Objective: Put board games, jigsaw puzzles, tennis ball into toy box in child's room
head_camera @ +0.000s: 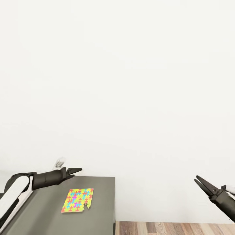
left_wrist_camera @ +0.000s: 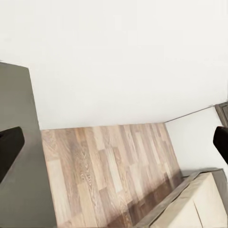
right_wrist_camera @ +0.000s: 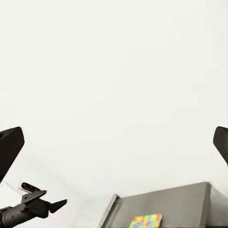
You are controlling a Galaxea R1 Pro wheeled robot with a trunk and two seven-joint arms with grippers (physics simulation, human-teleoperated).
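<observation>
We see one jigsaw puzzle (head_camera: pixel 78 200) lying flat on a dark-grey top (head_camera: pixel 98 215), not yet boxed. Left gripper (head_camera: pixel 75 171) and right gripper (head_camera: pixel 199 182): both parted, empty. We judge the task barely begun.

Bright, even, sharp renders; faint soft shadows.
</observation>
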